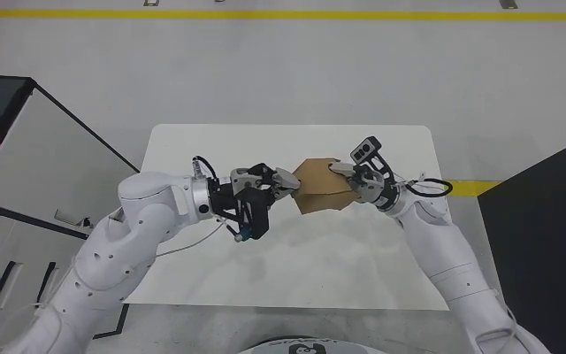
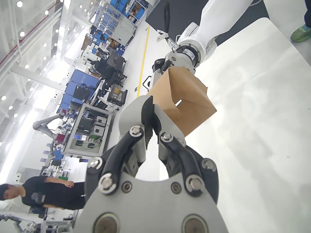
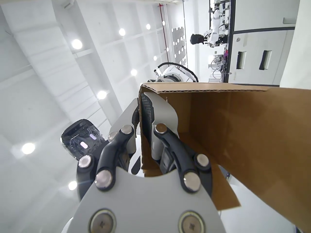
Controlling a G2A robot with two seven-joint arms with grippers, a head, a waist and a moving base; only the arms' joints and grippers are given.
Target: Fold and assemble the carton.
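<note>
Brown corrugated carton was held up over the middle of the white table, caught between the two grippers. The right gripper gripped the end nearer the table's right side. Its jaws were clamped on a side wall of the carton, one inside the open box and one outside, with the cut cardboard edge running between them. From that wrist the carton's bare inside showed, with the open mouth facing the camera. The left gripper met the opposite corner. Its jaws were drawn almost fully together and seemed to pinch the cardboard edge there, though the contact itself was partly hidden. From the left wrist, the carton's closed faces showed, with a small gap where two flaps met
</note>
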